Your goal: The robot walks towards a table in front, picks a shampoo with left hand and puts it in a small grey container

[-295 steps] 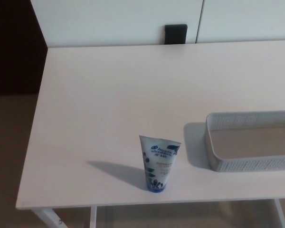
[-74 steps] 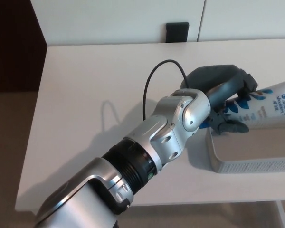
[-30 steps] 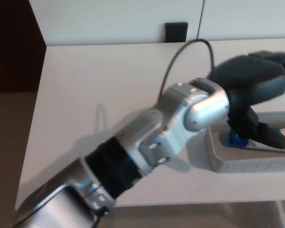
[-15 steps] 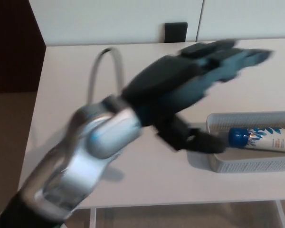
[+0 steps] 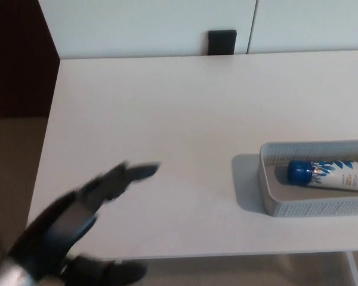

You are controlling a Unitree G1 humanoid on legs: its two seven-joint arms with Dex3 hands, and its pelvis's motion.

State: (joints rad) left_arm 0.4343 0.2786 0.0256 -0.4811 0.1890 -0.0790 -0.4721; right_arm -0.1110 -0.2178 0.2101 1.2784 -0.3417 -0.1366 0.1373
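Shampoo tube (image 5: 334, 177) lay on its side inside the small grey container (image 5: 313, 208). Its round blue cap (image 5: 299, 171) pointed toward the container's left wall. Its soft white body, printed with blue leaf-like marks, ran out past the picture's right edge. The container was a shallow rectangular tray with rounded corners and finely perforated, mesh-like walls. It sat on the right part of the table (image 5: 167, 113), near the front edge, and cast a soft shadow to its left. The table top was a smooth, matte white slab with a thin, straight edge, and a white leg (image 5: 353, 268) showed below its front right.

The left hand (image 5: 68, 229) hung at the lower left corner, over the table's front left edge, well apart from the container and the tube. It was blurred, yet its thick black fingers (image 5: 128, 174) were plainly spread and pointed toward the upper right, with the thumb (image 5: 110, 274) stretched out below them. The hand was released and held nothing. A bit of silver wrist casing (image 5: 3, 275) showed at the very corner.

Beyond the far edge a small dark rectangular object (image 5: 221, 42) stood against flat white panels (image 5: 143, 27) split by a thin vertical seam. A dark reddish-brown surface (image 5: 18, 59) filled the upper left, and beige floor (image 5: 15, 155) lay beside the table.
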